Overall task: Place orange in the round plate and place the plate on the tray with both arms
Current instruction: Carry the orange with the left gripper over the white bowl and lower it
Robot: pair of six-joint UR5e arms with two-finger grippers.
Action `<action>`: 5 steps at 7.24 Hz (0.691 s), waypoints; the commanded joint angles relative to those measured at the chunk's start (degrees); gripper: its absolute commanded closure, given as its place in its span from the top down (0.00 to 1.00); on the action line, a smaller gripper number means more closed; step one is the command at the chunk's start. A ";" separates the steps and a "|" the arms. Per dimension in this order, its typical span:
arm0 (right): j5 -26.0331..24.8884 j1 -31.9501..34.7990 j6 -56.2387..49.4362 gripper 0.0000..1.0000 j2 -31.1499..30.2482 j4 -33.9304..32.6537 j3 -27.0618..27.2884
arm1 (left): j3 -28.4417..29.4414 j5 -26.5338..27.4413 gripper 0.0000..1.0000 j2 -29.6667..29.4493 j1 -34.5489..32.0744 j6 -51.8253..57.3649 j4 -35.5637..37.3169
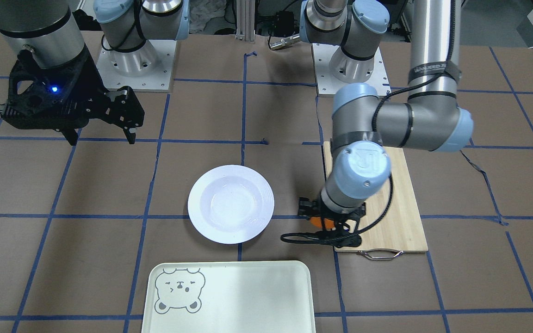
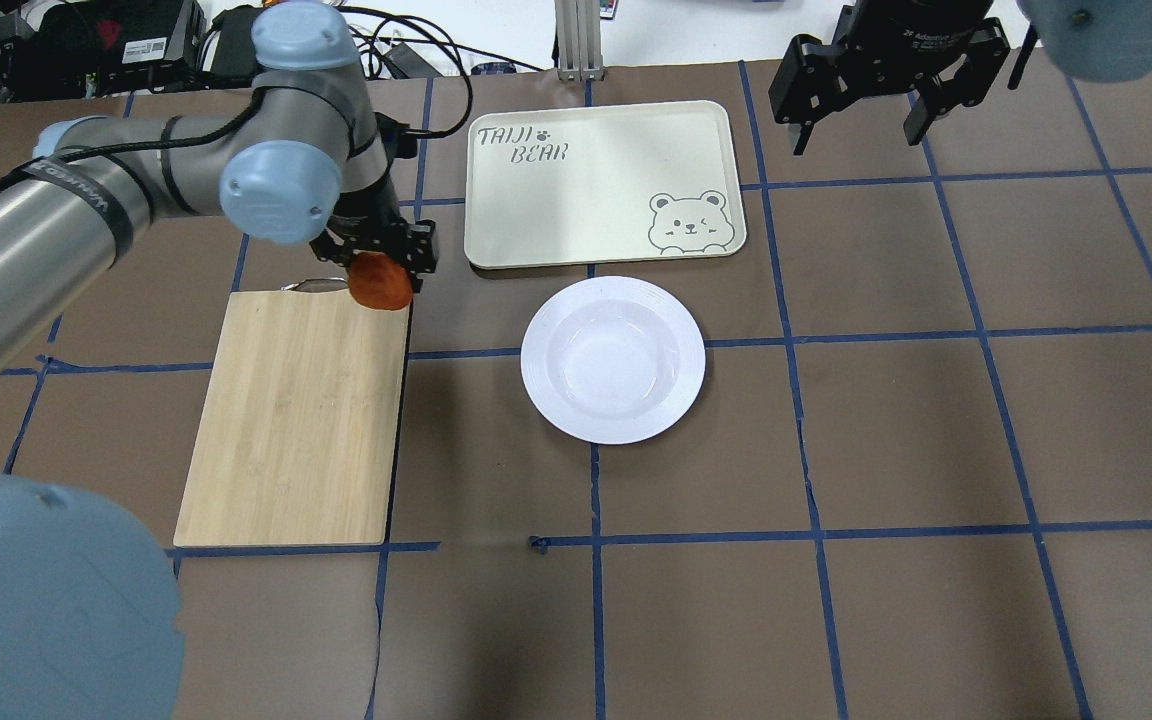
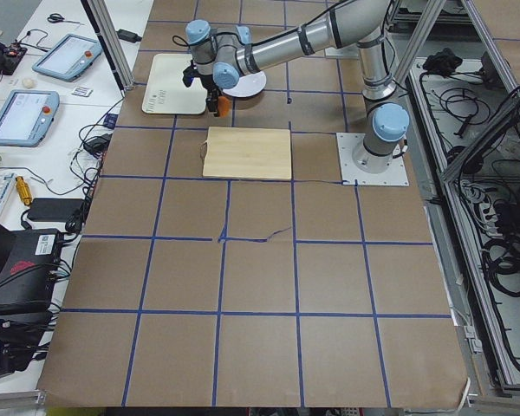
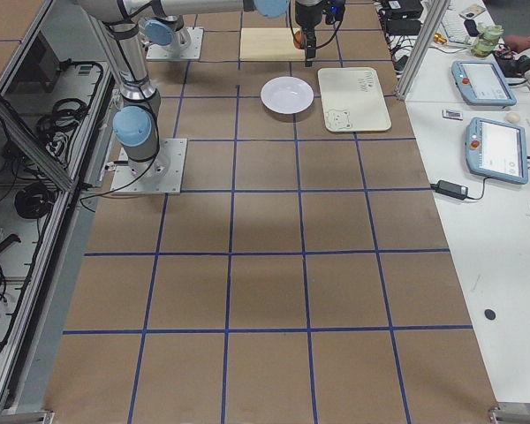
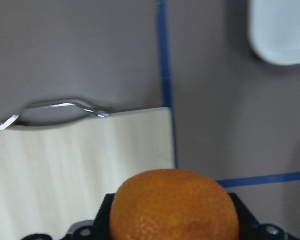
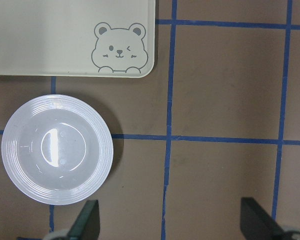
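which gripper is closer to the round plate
Left. The left gripper, shut on the orange, is at the cutting board's corner beside the round plate; the right gripper hangs open, raised high on the other side.

Orange (image 2: 381,282): small, bright, dimpled skin, gripped between the black fingers of the left gripper (image 2: 376,262), on the robot's left of both other items and level with the tray's near long edge. Round plate (image 2: 613,358): glossy white, wide ridged rim, shallow sunken centre, flat on the table and right way up. It sits just beside the tray (image 2: 596,190), not touching. Tray: pale mint-white, rounded corners, flat, long side toward the plate, with the grey bear face in the corner nearest the plate and "TAIJI BEAR" lettering diagonally opposite. Right gripper (image 2: 856,135): jaws spread wide, holding nothing, beyond the tray's right end.
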 commanded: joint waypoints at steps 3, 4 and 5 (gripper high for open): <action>-0.03 -0.01 -0.09 1.00 0.00 -0.06 0.09 | -1.15 -8.43 0.01 -2.72 -15.22 -21.74 3.43; 0.05 0.17 0.00 1.00 0.00 -0.06 0.09 | -2.11 -9.08 0.01 -2.90 -15.85 -21.83 4.30; -0.03 -0.01 0.00 1.00 0.00 -0.06 0.09 | -4.04 -9.08 0.15 -3.77 -15.86 -22.01 7.88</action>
